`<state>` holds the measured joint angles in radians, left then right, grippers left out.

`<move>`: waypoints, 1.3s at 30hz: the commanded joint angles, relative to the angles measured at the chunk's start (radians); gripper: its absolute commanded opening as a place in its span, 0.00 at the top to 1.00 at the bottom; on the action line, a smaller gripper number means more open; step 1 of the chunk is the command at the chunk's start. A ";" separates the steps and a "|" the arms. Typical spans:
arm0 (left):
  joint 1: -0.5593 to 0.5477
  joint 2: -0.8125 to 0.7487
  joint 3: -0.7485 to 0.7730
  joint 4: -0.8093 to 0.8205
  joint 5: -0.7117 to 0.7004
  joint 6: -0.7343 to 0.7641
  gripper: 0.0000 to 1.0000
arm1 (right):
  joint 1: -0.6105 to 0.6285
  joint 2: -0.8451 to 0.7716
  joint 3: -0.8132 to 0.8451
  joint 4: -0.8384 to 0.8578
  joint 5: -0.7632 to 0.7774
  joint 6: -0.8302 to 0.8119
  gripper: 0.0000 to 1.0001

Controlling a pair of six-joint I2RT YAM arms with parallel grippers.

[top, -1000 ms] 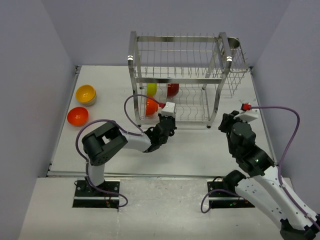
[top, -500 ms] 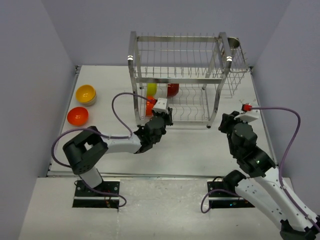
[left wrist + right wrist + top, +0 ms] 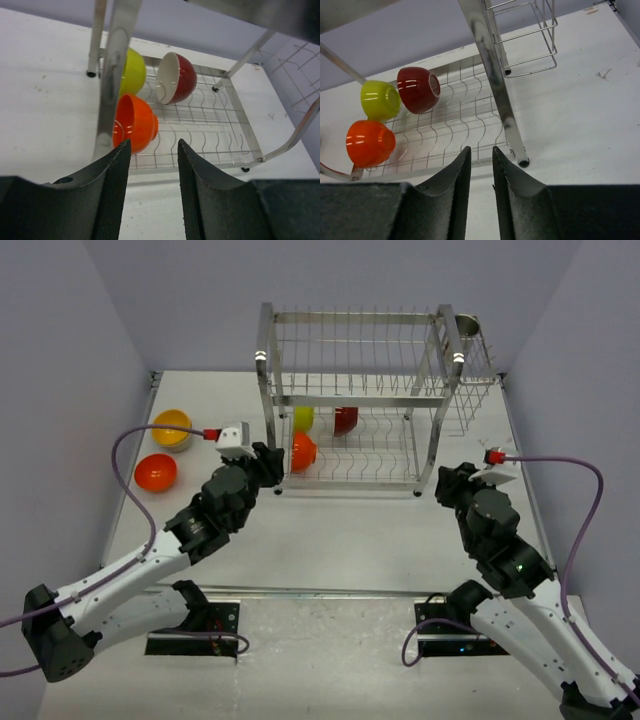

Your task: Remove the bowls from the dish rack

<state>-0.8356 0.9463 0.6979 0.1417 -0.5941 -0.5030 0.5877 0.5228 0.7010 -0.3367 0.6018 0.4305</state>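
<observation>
Beside dish rack | left jaws withdrawn, wider | orange bowl still racked

No text, label, brand or number is legible anywhere.

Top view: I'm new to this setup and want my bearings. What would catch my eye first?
The tall steel dish rack at the far middle of the table stands out, with an orange bowl, a lime-green bowl and a dark red bowl on its lower tier. A yellow bowl and an orange-red bowl sit on the table at the left. The left gripper hovers open by the rack's near-left post.
</observation>
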 commanded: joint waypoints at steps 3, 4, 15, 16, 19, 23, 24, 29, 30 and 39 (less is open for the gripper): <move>0.130 -0.038 0.185 -0.445 0.002 0.004 0.56 | -0.003 -0.015 0.025 0.013 -0.037 -0.009 0.69; 0.165 -0.034 0.221 -0.493 0.054 0.017 0.57 | -0.003 -0.023 0.026 0.013 -0.042 -0.009 0.68; 0.815 0.117 0.259 -0.385 0.830 0.046 0.58 | -0.003 -0.021 0.028 0.013 -0.085 -0.009 0.53; 0.916 0.132 0.255 -0.354 0.897 0.032 0.58 | -0.003 -0.023 0.028 0.013 -0.092 -0.007 0.52; 0.983 0.291 0.306 -0.277 1.061 0.014 0.59 | -0.002 -0.033 0.023 0.011 -0.111 -0.001 0.51; 1.023 0.454 0.334 -0.027 1.264 -0.113 0.59 | 0.000 -0.012 0.031 0.004 -0.125 -0.001 0.50; 1.024 0.497 0.342 0.077 1.316 -0.153 0.58 | 0.004 -0.006 0.038 -0.002 -0.125 -0.001 0.50; 1.023 0.783 0.413 0.406 1.513 -0.447 0.65 | 0.014 -0.015 0.037 -0.007 -0.102 -0.003 0.50; 1.023 0.819 0.452 0.444 1.537 -0.468 0.66 | 0.017 -0.023 0.034 -0.008 -0.100 -0.004 0.50; 0.971 1.160 0.695 0.774 1.691 -0.827 0.71 | 0.026 -0.038 0.032 -0.015 -0.059 -0.007 0.50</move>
<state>0.1677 2.0598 1.2991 0.7120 0.9901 -1.1515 0.6060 0.4759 0.7029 -0.3470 0.5133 0.4286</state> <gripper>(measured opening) 0.299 0.502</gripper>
